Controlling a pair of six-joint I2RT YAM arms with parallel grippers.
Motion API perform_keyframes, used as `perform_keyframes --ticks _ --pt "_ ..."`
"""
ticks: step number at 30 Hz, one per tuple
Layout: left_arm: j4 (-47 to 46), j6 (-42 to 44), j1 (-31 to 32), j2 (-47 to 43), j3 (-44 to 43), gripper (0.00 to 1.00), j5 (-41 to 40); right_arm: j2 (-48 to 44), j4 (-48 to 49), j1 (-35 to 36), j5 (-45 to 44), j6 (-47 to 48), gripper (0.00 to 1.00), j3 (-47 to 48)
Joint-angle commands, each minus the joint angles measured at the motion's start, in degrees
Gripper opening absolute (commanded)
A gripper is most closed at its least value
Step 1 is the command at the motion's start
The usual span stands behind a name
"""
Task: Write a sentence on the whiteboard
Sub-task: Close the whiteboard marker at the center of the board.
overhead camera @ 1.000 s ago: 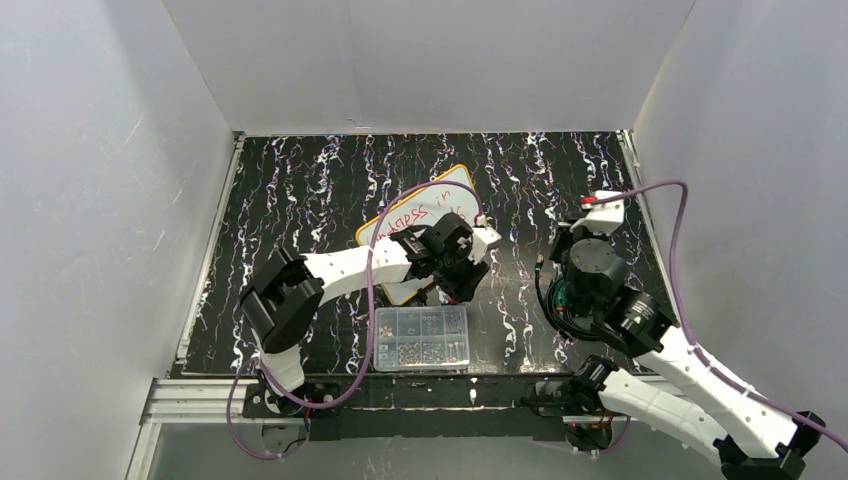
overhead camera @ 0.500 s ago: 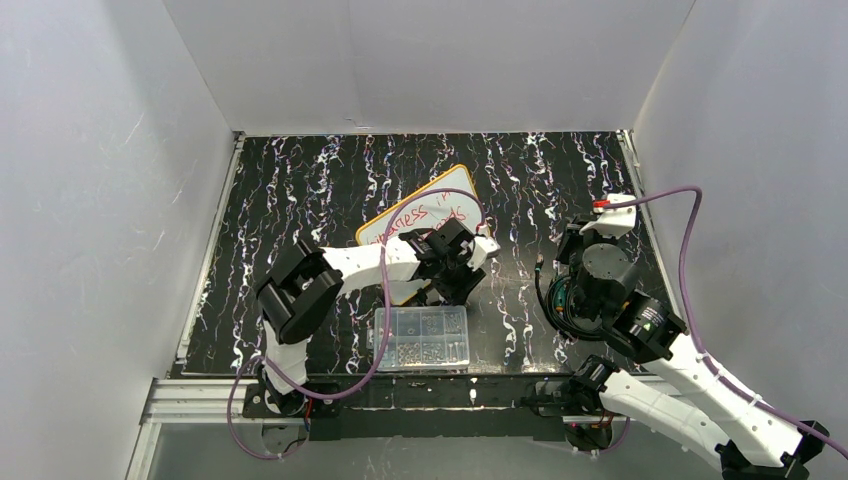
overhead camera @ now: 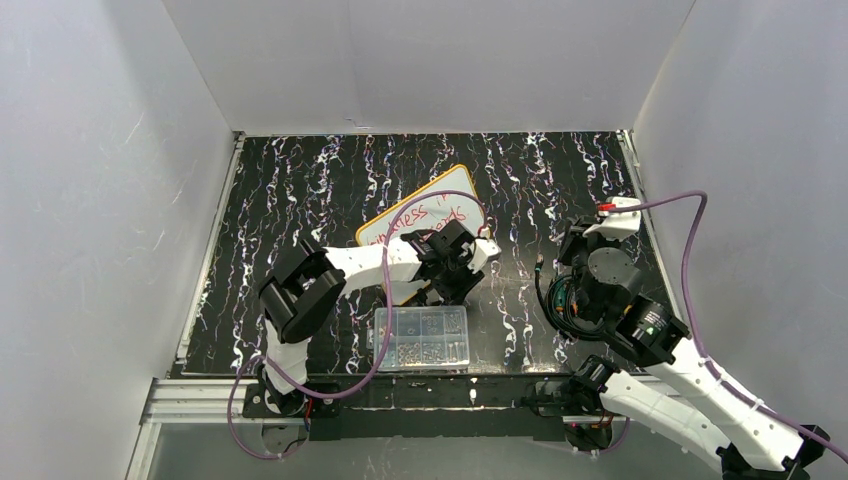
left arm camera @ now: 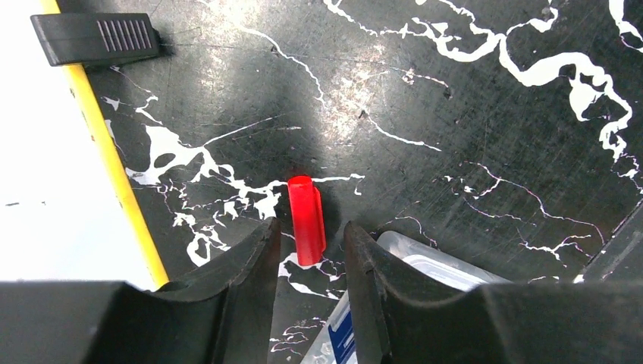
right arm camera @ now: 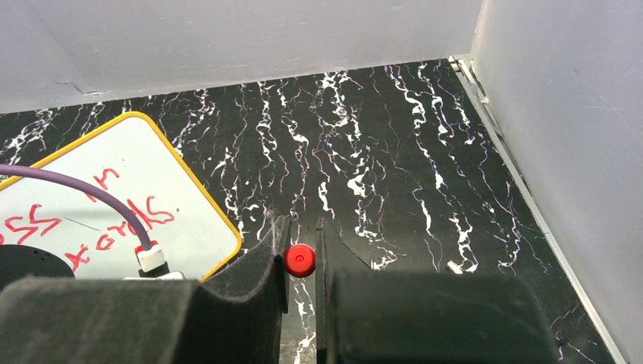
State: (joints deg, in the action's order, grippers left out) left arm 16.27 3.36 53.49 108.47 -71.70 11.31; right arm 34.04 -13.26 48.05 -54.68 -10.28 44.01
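L arm [overhead camera: 360, 262] has pulled its elbow in toward the board [overhead camera: 452, 190] since a sec ago, and R arm [overhead camera: 640, 325] has backed off to the right; more of the sentence [overhead camera: 428, 217] now shows, so writing looks done and capping is prob. next.

L gripper [left arm camera: 307, 236] is low over the table [left arm camera: 470, 114]; jaws part-open w/ a small red cap [left arm camera: 305, 220] lying between them, a gap on each side, so not gripped yet (I take it for the pen's cap; can't be sure). Board's yellow edge and a black clip foot [left arm camera: 95, 38] are just left of it; box [left arm camera: 425, 265] corner is just on the near side.

R gripper [right arm camera: 301, 226] is closed on a red pen [right arm camera: 300, 260], seen end-on, held right of the board and apart from it.

Board lies askew mid-table; near part is under the L arm.
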Motion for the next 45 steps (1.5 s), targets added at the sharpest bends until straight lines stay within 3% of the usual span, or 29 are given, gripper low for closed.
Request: perform_keyframes --ticks 1,9,15,20,25,33,39,45 --pt "1.83 2.2 0.89 0.11 0.98 0.34 -2.22 -1.29 3.41 -0.15 -0.61 0.35 0.01 -0.59" --pt "2.18 3.73 3.07 1.46 1.32 0.24 -6.38 -2.02 3.54 -0.15 -0.94 0.35 0.01 -0.93" --pt "1.33 3.43 3.81 0.89 2.87 0.0 -6.61 -2.42 3.44 -0.15 -1.31 0.26 0.01 -0.87" --pt "-4.35 1.82 3.79 -4.2 6.19 0.0 -5.82 -2.96 3.53 -0.15 0.29 0.42 0.01 -0.85" --pt "-8.8 0.43 3.65 -7.74 2.43 0.0 -8.13 -3.31 3.63 -0.15 3.12 0.3 0.01 -0.19" --pt "-20.31 -2.95 3.11 -16.97 4.3 0.0 -5.97 -7.92 7.7 -0.15 12.98 -3.11 0.01 -1.01" --pt "-30.34 -7.3 2.64 -32.62 20.03 0.0 -1.77 -8.74 6.41 -0.13 20.12 -11.77 0.01 0.55" --pt "-32.81 -12.23 2.03 -43.8 28.32 0.0 4.88 -6.79 8.3 -0.15 31.06 -18.15 0.01 -0.16"
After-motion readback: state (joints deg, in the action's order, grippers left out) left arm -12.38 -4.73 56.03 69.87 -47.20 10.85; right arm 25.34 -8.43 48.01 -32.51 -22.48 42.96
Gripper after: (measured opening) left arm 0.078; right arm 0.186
